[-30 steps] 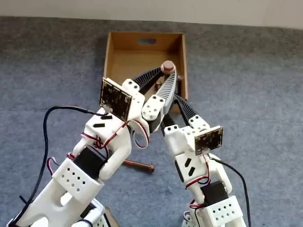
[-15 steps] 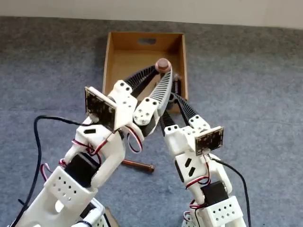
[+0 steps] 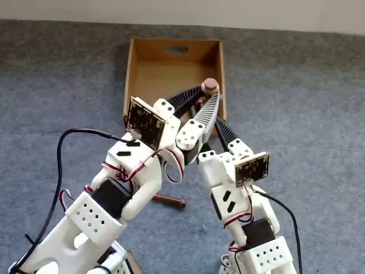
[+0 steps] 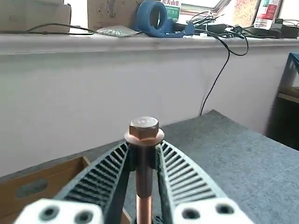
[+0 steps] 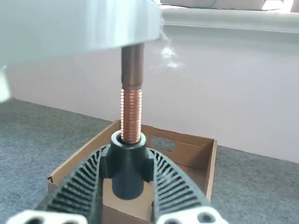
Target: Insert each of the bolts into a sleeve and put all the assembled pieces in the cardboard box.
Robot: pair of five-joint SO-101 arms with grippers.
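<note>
we judge the bolt stiff and slick; left gripper clamps under its head, right gripper clamps the sleeve.

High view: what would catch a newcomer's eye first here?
The copper bolt stands upright in the left pincer, its threaded end set in the black sleeve held by the right pincer, at the cardboard box's near side. A second bolt lies on the carpet, short of the box.
</note>
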